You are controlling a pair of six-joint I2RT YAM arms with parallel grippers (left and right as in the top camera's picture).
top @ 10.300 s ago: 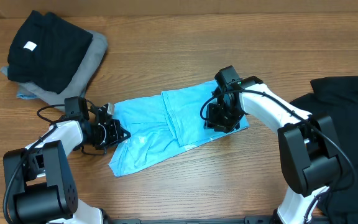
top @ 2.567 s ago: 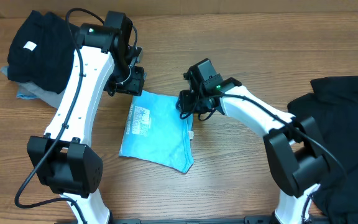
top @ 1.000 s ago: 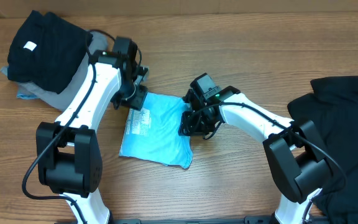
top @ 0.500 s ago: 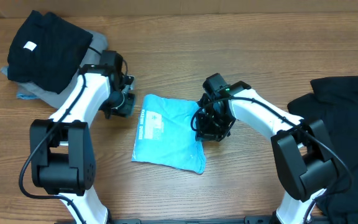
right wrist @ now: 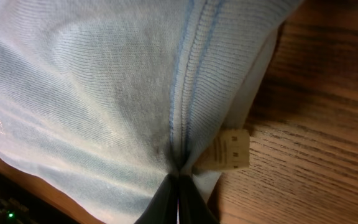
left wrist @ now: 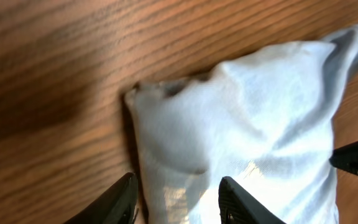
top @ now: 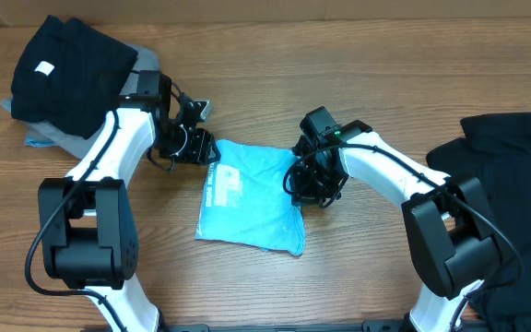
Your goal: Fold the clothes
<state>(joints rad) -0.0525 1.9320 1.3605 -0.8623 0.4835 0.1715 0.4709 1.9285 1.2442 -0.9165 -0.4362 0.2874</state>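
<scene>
The light blue T-shirt (top: 252, 198) lies folded into a small rectangle in the middle of the wooden table, a printed patch showing at its left side. My right gripper (top: 308, 189) is shut on the shirt's right edge; the right wrist view shows the fingers (right wrist: 179, 193) pinching a seam of the fabric (right wrist: 117, 87) beside a tan label (right wrist: 232, 151). My left gripper (top: 201, 148) is open at the shirt's upper left corner; in the left wrist view its fingers (left wrist: 178, 202) straddle the edge of the fabric (left wrist: 241, 137).
A stack of folded black clothes (top: 67, 69) on a grey garment (top: 123, 106) sits at the back left. A loose black garment (top: 510, 212) lies at the right edge.
The long shirt has become a small folded rectangle. In the last half second my left gripper moved right to the shirt's upper left corner; the right gripper and shirt stayed put.
</scene>
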